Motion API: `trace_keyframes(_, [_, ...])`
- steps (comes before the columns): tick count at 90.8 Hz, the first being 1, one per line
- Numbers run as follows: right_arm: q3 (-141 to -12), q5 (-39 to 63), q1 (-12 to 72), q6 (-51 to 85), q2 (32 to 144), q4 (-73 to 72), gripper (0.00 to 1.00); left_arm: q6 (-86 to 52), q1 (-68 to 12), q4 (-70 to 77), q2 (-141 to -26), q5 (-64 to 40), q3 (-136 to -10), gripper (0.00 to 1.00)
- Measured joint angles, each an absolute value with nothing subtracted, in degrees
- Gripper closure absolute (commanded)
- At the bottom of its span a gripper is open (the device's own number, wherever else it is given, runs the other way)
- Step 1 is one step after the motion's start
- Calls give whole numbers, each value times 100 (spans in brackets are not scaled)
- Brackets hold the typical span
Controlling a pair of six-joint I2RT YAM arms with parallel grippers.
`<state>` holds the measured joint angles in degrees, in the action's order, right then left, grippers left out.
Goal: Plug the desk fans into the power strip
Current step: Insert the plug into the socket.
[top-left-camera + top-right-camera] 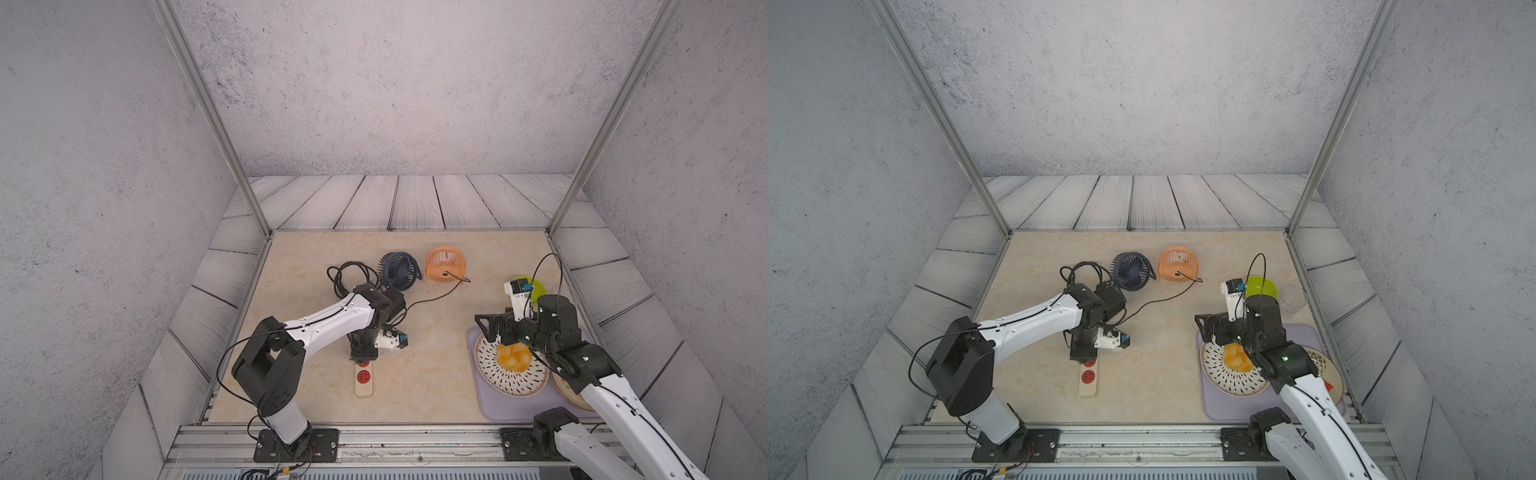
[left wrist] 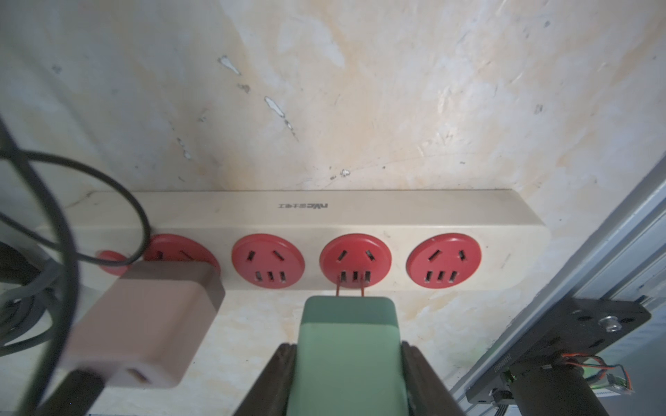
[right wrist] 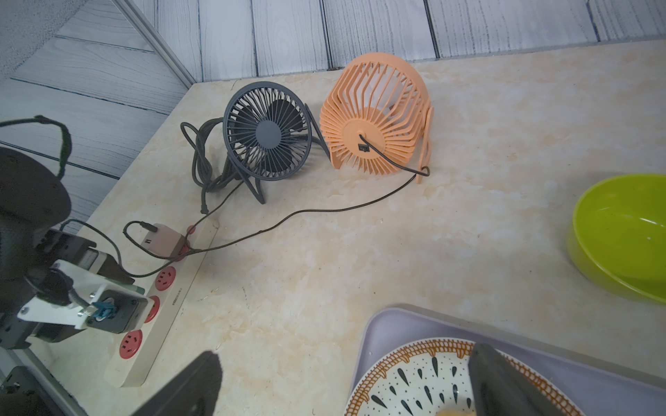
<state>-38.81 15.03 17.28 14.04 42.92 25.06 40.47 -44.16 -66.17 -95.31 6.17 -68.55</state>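
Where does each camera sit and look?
Top views: high in front, looking down on the beige table; both arms show.
Left wrist: on the left arm, facing the long cream red-socketed power strip; left fingers grip a green plug.
Right wrist: on the right arm, facing the navy round fan and orange slatted fan; open right fingers show.
All share the power strip.

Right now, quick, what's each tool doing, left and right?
Left tool: closed on the green plug, prongs at a red socket of the power strip.
Right tool: open, holding nothing.
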Motion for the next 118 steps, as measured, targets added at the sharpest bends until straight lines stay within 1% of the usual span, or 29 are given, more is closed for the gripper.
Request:
trace_keyframes(76, [-3881, 1505, 1728, 1402, 4292, 2504, 1, 4047, -4453, -6563, -9526, 615, -6810, 100])
trace_keyframes(118, [-3881, 1503, 1728, 1402, 4292, 2506, 1, 4123, -4442, -6552, -9559, 443, -6799, 100])
